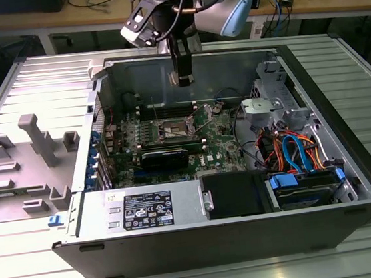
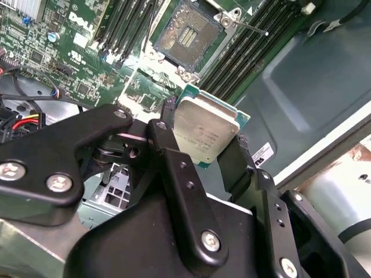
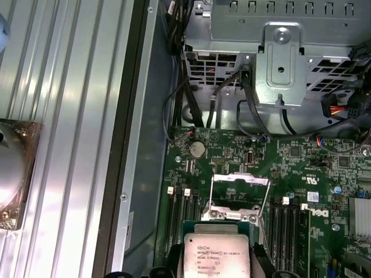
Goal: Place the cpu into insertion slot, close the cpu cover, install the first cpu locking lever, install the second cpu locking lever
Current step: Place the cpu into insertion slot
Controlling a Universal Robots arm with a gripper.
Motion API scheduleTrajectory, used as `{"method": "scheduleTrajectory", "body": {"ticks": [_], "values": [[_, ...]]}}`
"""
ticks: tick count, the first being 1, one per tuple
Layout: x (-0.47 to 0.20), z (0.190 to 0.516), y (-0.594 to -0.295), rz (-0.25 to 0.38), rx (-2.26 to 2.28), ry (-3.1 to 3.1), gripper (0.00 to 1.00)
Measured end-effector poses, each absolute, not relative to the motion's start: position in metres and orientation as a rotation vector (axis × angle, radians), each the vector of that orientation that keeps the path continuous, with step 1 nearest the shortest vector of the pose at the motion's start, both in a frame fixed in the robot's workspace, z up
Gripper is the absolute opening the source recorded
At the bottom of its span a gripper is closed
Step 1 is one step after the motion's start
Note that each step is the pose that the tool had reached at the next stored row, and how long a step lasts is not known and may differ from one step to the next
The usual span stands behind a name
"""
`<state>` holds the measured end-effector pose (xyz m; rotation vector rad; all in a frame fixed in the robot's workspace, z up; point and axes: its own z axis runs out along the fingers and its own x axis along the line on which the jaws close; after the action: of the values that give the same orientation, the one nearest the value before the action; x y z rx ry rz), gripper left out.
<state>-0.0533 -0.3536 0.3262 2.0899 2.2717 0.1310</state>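
Clearly, the black jaws are closed narrowly on the small flat square cpu with a dull silver metal top [image 2: 206,132]. They pinch it by two opposite edges, and the silver top is turned toward both wrist cameras. In the exterior view we see the arm hanging high over the open black computer case [image 1: 217,243], which lies on the ribbed metal table [image 1: 47,275]. The square insertion slot with dark centre and silver rim [image 2: 186,36] sits on the green circuit board [image 1: 223,145], below the chip and well apart from it. We judge it is a little off to one side of the chip, not directly under. The thin silver hinged cpu cover [image 3: 239,179] stands open, so the slot is free.
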Motion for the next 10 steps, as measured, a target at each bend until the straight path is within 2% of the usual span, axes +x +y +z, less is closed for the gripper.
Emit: {"method": "scheduleTrajectory", "body": {"ticks": [10], "values": [[-0.059,0.306,-0.354,0.129,2.142,2.22,0.55]]}}
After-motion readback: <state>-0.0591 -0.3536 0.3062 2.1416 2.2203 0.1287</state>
